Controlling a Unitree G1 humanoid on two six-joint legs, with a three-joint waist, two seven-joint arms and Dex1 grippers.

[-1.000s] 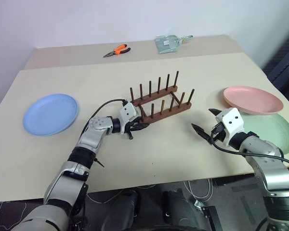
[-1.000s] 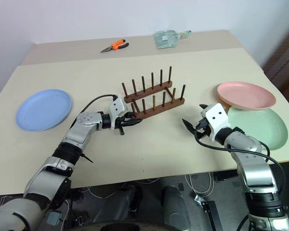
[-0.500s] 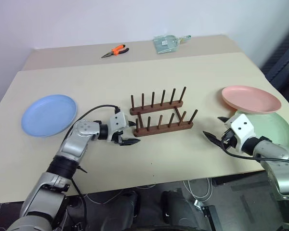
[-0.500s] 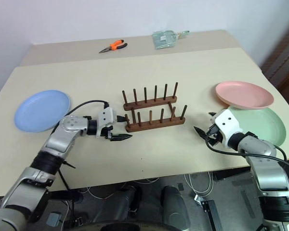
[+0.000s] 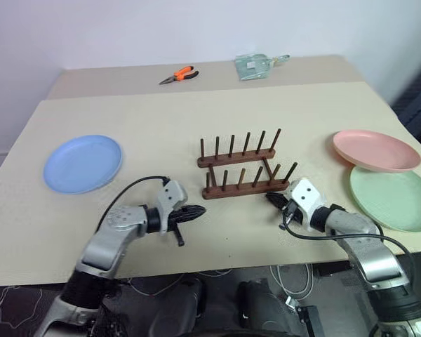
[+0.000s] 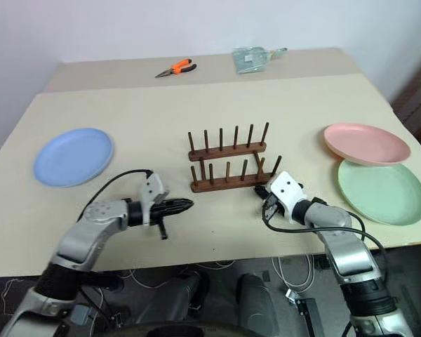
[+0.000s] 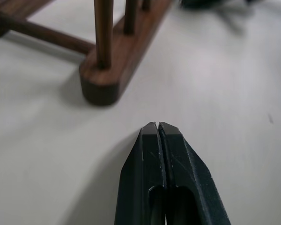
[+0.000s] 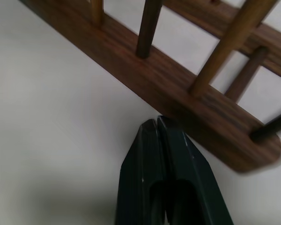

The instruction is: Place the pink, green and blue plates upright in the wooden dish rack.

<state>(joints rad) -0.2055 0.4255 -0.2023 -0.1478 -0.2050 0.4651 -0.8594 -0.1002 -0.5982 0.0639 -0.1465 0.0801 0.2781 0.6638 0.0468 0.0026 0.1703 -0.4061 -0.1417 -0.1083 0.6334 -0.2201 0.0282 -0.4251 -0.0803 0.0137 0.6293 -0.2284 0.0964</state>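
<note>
Between the two clenched, empty grippers, left gripper (image 5: 196, 211) just short of one end, right gripper (image 5: 272, 199) nudging the other, sits the wooden dish rack (image 5: 247, 168), likely being squared. Blue plate (image 5: 83, 163), pink plate (image 5: 375, 149), green plate (image 5: 396, 198) lie flat, well outside.

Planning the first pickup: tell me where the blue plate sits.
The blue plate lies flat on the table's left side, left of the wooden dish rack.

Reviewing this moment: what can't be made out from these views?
- Whether the right gripper touches the wooden dish rack: head views too small, wrist view blurred at the tips.
- Contents of the clear packet at the far table edge: too small.
- Where the pink plate overlaps the green plate: the pink rim hides it.
</note>
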